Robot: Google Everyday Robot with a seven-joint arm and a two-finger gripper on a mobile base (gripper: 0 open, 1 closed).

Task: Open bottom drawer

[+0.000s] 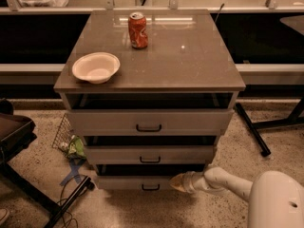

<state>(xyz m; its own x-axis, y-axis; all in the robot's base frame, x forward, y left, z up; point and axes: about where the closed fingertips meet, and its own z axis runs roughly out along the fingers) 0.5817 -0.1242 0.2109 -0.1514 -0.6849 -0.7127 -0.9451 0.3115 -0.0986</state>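
the white robot arm [228, 183] reaches in from 4 o'clock. its tan-tipped gripper [176, 182] sits at the right end of the bottom drawer [123, 183], the lowest grey-beige flat front at 6 o'clock of the cabinet, with a small black bar handle [150, 187]. whether the gripper is apart or together, i cannot tell. a dark gap shows above that drawer front. farther off, on the glossy brown cabinet top [190, 61], a round white bowl [96, 67] lies at 9 o'clock and a red soda can [137, 30] stands at 12 o'clock.
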